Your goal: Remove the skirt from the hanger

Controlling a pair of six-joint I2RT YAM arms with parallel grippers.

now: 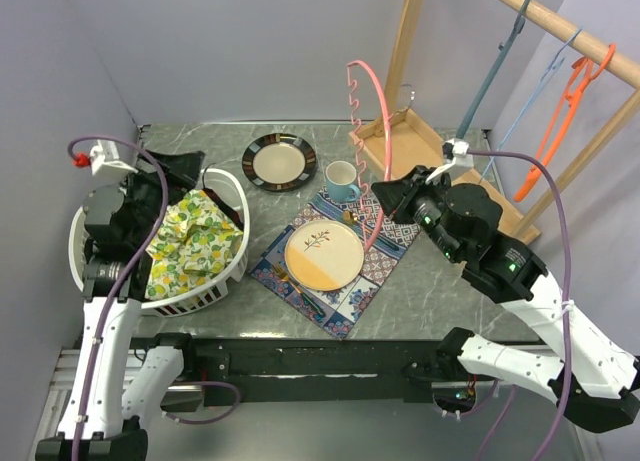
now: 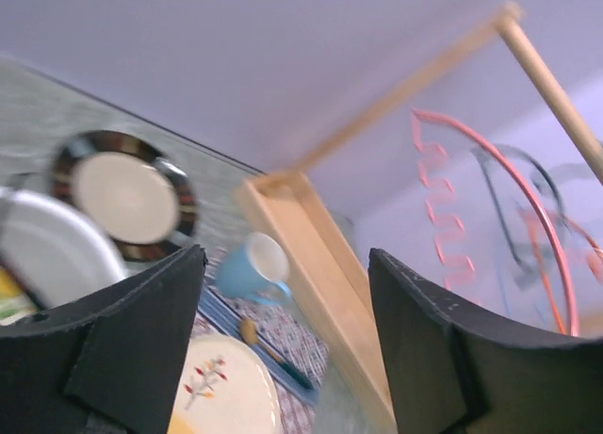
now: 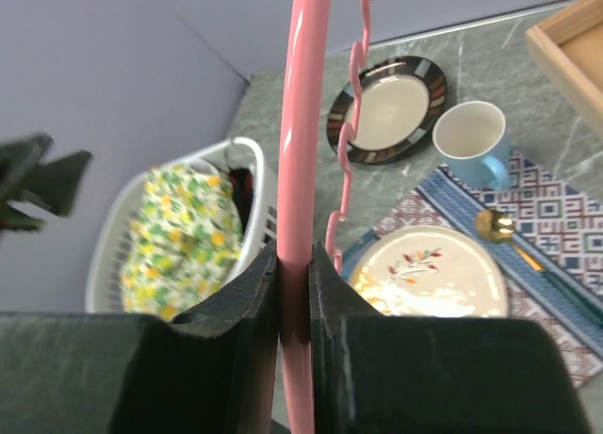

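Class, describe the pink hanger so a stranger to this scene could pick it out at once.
Find the wooden rack at the table's back right. In front of it, above the patterned placemat, the right end effector grips the pink hanger. Unlike the orange hanger and grey-blue hanger on the rail, it is zigzagged along one strand and off the rack.

Table [image 1: 440, 281] w/ basket [image 1: 238, 256], placemat [image 1: 385, 256], plate [image 1: 279, 162]

Seen from above: my right gripper [image 1: 385, 197] holds the thin pink plastic hanger [image 1: 388, 141] upright over the patterned placemat [image 1: 340, 281]. The lemon-print yellow skirt [image 1: 195, 243] lies in the white laundry basket [image 1: 232, 186], near my left gripper [image 1: 188, 169].
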